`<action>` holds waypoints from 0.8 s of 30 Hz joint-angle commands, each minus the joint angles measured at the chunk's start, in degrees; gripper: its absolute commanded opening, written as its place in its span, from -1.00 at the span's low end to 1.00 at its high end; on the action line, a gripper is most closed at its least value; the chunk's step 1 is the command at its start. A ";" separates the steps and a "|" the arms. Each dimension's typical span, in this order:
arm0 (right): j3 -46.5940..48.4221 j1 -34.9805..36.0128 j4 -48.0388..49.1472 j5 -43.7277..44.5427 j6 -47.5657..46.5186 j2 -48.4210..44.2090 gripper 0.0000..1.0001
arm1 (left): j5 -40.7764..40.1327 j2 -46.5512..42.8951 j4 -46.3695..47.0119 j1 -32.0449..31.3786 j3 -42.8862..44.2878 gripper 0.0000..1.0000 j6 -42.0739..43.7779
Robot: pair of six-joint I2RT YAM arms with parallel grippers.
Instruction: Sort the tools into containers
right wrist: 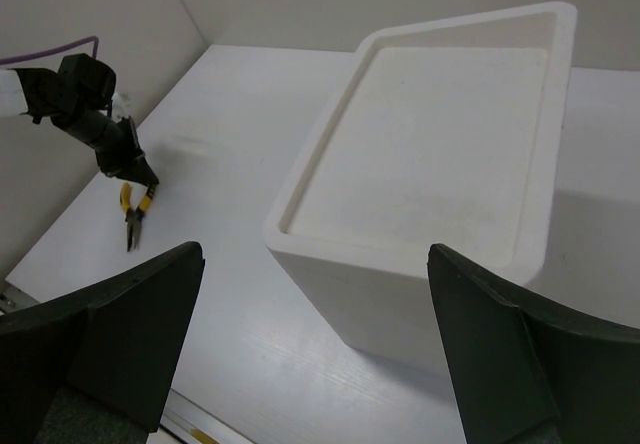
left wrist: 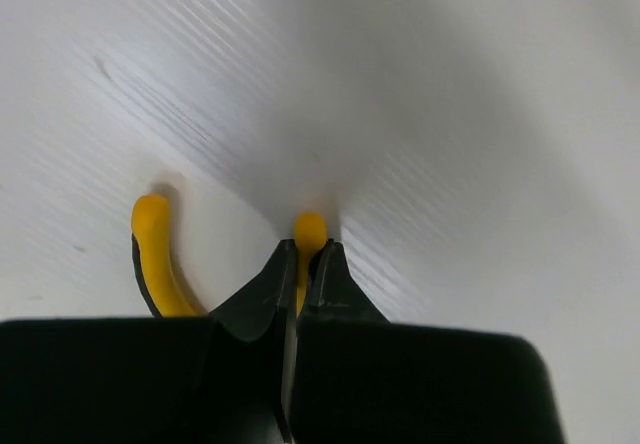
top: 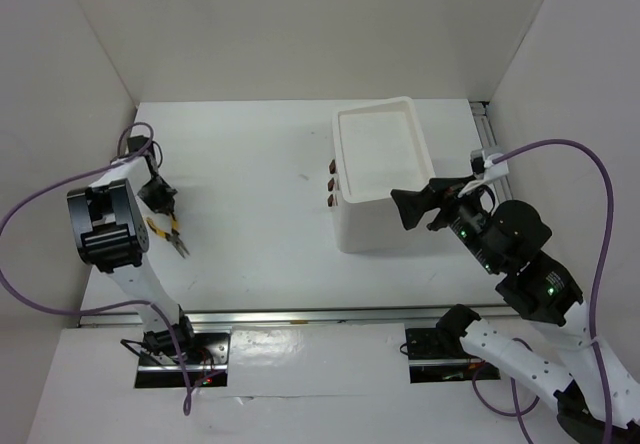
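The yellow-handled pliers [top: 172, 235] are at the table's left side, dark nose pointing toward the near edge. My left gripper [top: 163, 204] comes down on them from behind. In the left wrist view this gripper [left wrist: 305, 250] is shut on one yellow handle of the pliers [left wrist: 310, 230], while the other handle curves free to the left. The white container [top: 385, 226] stands right of centre, its rimmed top tray bare. My right gripper [top: 408, 209] hovers open at the container's near right corner; in its wrist view the gripper [right wrist: 315, 254] has nothing between its fingers. No other tools show.
Three small dark red-brown drawer handles [top: 331, 182] line the container's left face. White walls close in the table at the back and on both sides. A metal rail [top: 300, 316] runs along the near edge.
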 commanded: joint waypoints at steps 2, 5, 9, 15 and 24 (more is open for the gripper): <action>1.25 0.46 2.78 2.79 0.39 0.94 1.00 | 6.68 -12.36 -2.56 -5.09 0.20 -1.00 3.50; 1.25 0.46 2.17 5.51 0.39 0.94 1.00 | 13.53 -27.57 0.95 -8.78 -1.73 -1.00 2.89; -0.32 0.98 2.16 9.82 0.92 -0.46 1.00 | 23.04 -40.24 2.10 -15.19 -0.16 -1.00 -0.89; -0.94 0.98 1.37 14.30 1.44 -1.26 1.00 | 28.75 -43.34 14.74 -28.72 3.62 -1.00 -8.89; -2.17 0.98 1.37 17.99 1.45 1.11 1.00 | 26.91 -19.28 19.95 -51.58 31.99 -1.00 -8.28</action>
